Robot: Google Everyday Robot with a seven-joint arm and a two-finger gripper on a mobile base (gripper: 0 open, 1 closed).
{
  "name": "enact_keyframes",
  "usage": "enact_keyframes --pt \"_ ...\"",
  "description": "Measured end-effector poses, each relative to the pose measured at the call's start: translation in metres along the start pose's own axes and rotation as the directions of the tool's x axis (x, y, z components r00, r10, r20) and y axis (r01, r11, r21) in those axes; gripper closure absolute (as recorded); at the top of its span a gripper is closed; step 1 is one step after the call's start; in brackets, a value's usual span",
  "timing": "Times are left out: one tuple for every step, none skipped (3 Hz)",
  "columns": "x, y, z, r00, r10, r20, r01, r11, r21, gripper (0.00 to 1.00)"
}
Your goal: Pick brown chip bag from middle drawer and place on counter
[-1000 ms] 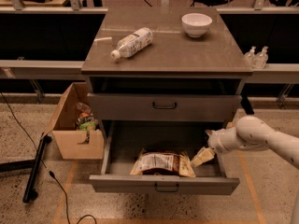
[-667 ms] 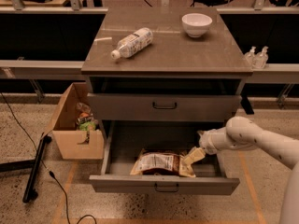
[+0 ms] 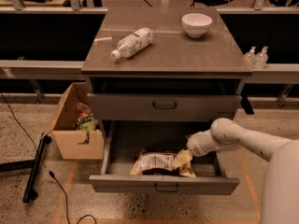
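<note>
Gripper point(image 3: 183, 158) moved left, now down at right end of brown chip bag point(image 3: 156, 162) lying long-axis left-right in open middle drawer point(image 3: 126, 183); jaws' state can't tell.

**Lighting Conditions: Dim, Warm, Overhead**

Dim overall, with a warm brownish cast. Lit from above. Note the brightest zone on the counter point(image 3: 187, 55), with a soft sheen across its top and no hard glare. Note strong highlights on the white bowl point(image 3: 196, 24) and on the label of the clear bottle point(image 3: 133, 43). Expect deep shadow in the open slot under the counter and in the dark bays to either side. Shaded at the rear of the middle drawer point(image 3: 163, 185), brighter toward its front. Find the gripper point(image 3: 183, 158) inside that drawer, at the right end of the brown chip bag point(image 3: 156, 162), in half-shade. Observe faint glints on the bag and a bright upper surface on the pale arm point(image 3: 243, 136).
</note>
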State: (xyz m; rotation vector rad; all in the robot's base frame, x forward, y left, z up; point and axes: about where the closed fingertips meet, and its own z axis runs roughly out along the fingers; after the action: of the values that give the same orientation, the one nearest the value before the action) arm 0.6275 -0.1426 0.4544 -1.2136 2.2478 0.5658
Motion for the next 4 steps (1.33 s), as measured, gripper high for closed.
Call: enact_keyframes --pt "-0.001 0.006 0.021 1.0 0.006 -0.018 -0.006 0.9995 -0.03 0.0" --pt "0.001 0.01 0.038 0.999 0.006 -0.041 -0.008 0.9983 -0.058 0.0" --pt "0.009 0.011 0.049 0.998 0.009 -0.063 -0.014 0.9969 -0.077 0.18" --pt "0.013 0.013 0.055 0.997 0.004 -0.071 -0.011 0.9955 -0.095 0.41"
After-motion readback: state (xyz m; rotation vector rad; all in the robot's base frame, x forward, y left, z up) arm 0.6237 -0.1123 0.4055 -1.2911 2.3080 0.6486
